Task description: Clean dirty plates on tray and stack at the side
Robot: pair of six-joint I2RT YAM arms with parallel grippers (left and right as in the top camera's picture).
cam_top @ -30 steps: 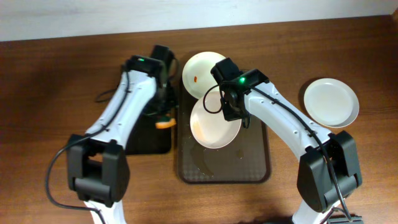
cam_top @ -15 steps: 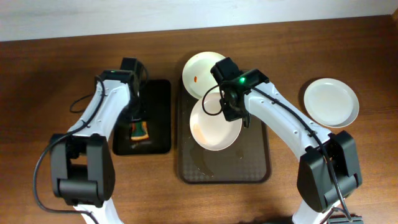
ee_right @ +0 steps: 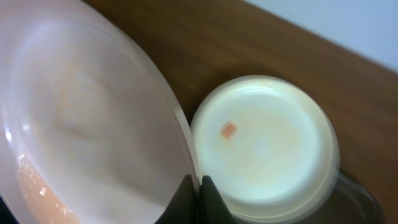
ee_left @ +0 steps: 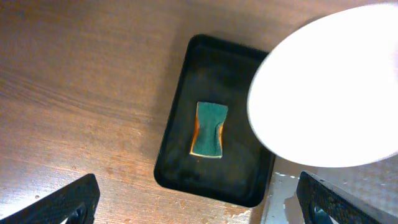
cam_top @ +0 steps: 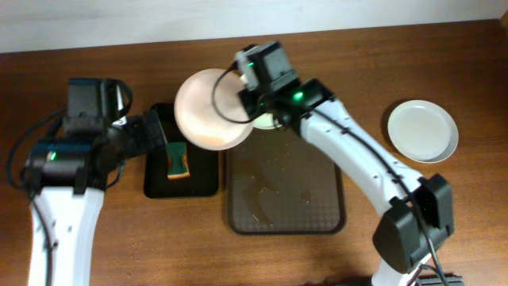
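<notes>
Plate [cam_top: 210, 109], round, white, shallow, hangs pinched in right claw [ee_right: 199, 190], now raised off glossy dark brown rectangular tray [cam_top: 286, 191]; left claw [ee_left: 199, 202], newly spread, has quit green sponge [ee_left: 208, 129]. Smeared second plate [ee_right: 264, 146] half hidden overhead.

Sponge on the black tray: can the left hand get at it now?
Probably yes. The open left hand looks straight down on the sponge with nothing over it; the plate in the right hand overhangs only the black tray's edge.
</notes>
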